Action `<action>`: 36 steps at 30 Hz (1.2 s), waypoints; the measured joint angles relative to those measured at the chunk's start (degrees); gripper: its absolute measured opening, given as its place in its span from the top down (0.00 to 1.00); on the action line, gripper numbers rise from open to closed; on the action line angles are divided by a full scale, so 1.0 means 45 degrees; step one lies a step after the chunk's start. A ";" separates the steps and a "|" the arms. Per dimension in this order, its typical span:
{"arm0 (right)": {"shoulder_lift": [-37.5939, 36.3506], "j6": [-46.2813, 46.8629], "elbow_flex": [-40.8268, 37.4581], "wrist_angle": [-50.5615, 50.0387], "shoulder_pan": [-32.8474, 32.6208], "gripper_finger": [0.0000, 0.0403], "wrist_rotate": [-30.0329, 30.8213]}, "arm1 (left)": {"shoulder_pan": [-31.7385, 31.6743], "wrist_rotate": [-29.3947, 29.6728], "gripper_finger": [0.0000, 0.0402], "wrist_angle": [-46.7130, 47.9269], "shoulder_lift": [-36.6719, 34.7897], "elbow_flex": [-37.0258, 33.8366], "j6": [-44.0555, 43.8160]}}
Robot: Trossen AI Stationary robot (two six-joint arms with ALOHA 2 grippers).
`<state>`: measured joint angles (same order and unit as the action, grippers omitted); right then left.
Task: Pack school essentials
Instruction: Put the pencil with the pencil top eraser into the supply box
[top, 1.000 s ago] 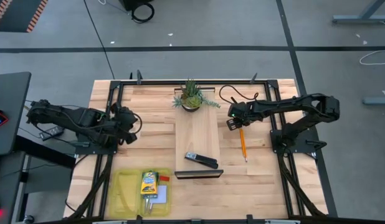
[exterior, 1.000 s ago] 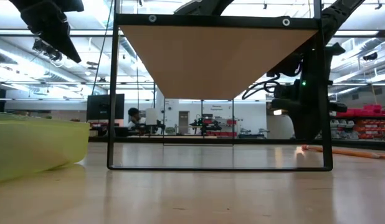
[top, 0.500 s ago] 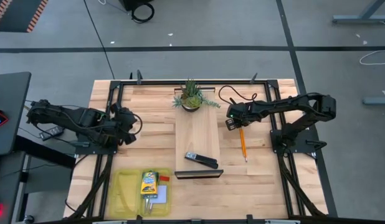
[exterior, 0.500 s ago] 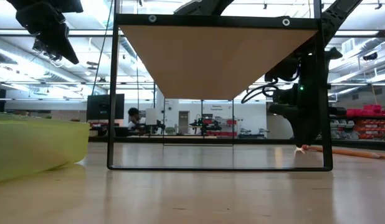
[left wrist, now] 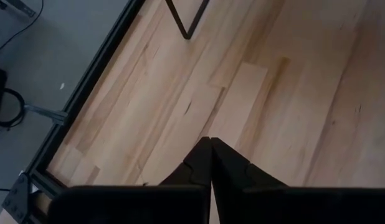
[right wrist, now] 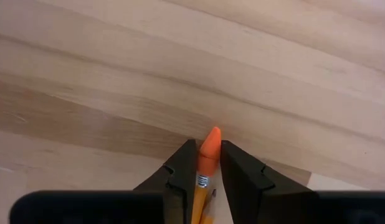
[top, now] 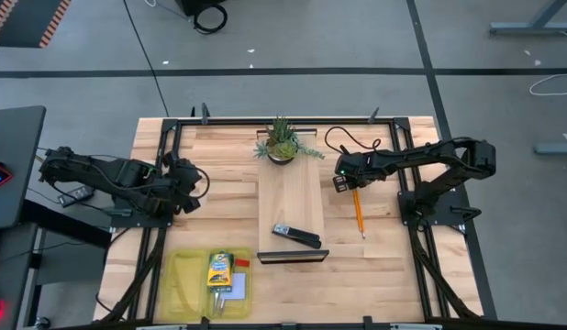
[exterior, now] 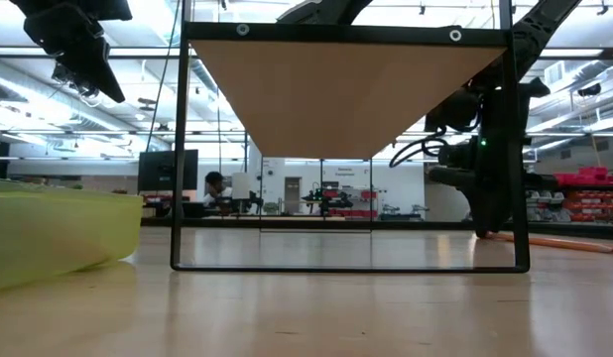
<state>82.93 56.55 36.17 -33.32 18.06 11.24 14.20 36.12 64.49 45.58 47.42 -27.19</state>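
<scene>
A pale, glossy wooden bench [top: 228, 197] framed in black metal; a translucent yellow plastic tray [top: 183, 275]; an orange pencil [right wrist: 205, 171] with a ribbed metal ferrule.

Orange pencil [right wrist: 207, 163] w/ orange eraser, silver ferrule; yellow-green tray [top: 180, 286]; black stapler [top: 296, 236]; pale wood table [top: 219, 197].

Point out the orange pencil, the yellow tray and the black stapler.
orange pencil [top: 359, 218]: high view, middle of its shaft.
yellow tray [top: 178, 286]: high view, its left wall.
black stapler [top: 296, 236]: high view, middle of its body.
</scene>
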 joint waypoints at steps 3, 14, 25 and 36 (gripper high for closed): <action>0.0002 -0.0024 -0.0017 0.0101 0.0000 0.81 0.0024 | 0.0000 -0.0003 0.98 0.0028 0.0000 0.0000 0.0026; -0.0520 0.0068 -0.0094 -0.0067 0.0005 0.81 0.0002 | 0.0000 -0.1120 0.95 -0.0035 -0.0005 0.0005 0.0196; -0.3260 0.0347 -0.0066 -0.0783 0.0005 0.81 0.0010 | 0.0010 -0.3225 0.92 -0.2793 0.0010 0.1073 0.0225; -0.2403 -0.1232 -0.0065 -0.0894 0.0738 0.76 -0.0750 | 0.0000 -0.2865 0.93 -0.3119 0.0039 0.1229 0.0890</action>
<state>72.11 51.01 35.88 -37.35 21.39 7.86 14.20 23.22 50.46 45.76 52.95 -23.18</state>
